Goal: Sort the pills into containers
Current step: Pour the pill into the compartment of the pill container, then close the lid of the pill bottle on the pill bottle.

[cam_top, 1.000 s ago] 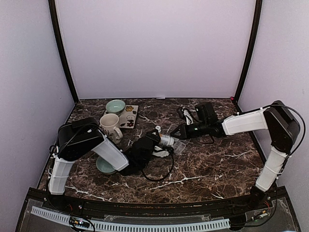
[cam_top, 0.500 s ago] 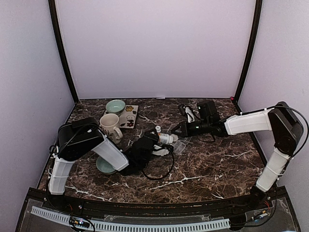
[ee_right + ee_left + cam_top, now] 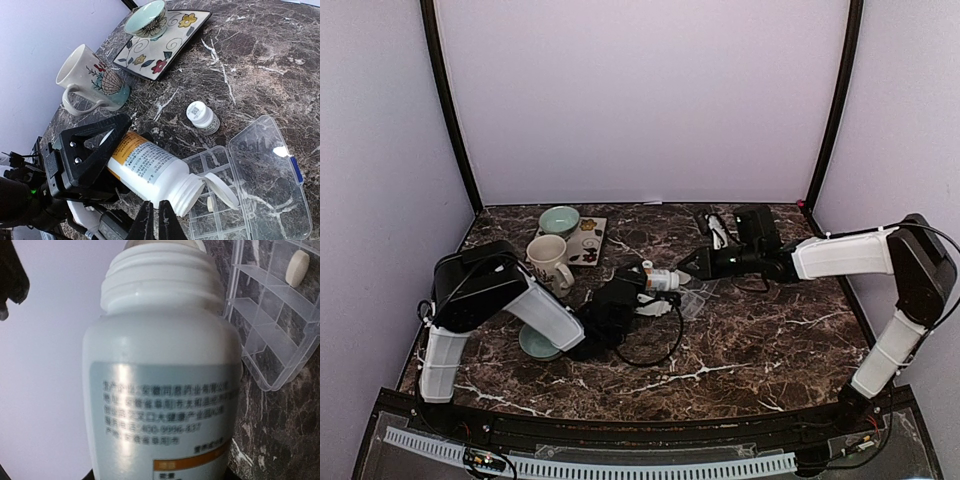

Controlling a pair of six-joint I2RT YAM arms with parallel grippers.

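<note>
A big white pill bottle (image 3: pixel 150 167) lies tilted, and my left gripper (image 3: pixel 122 160) is shut on its orange-labelled end. Its flip cap (image 3: pixel 223 190) hangs open over the clear container (image 3: pixel 235 227), whose lid (image 3: pixel 270 170) lies folded back. One white pill (image 3: pixel 210 202) rests in a compartment, and the same pill (image 3: pixel 298 267) shows in the left wrist view beside the bottle (image 3: pixel 160 390). My right gripper (image 3: pixel 154 220) is shut and empty, just beside the bottle's neck. From above, the bottle (image 3: pixel 660 279) points right at the right gripper (image 3: pixel 684 266).
A small white-capped bottle (image 3: pixel 202 116) stands behind the container. A shell-patterned mug (image 3: pixel 90 80), a flowered square plate (image 3: pixel 165 45) and a pale green bowl (image 3: pixel 145 17) sit at the back left. Another green bowl (image 3: pixel 535 343) lies under my left arm.
My right arm has risen a little. The bottle in my left gripper has shifted slightly toward the back. Both grippers keep their state.
</note>
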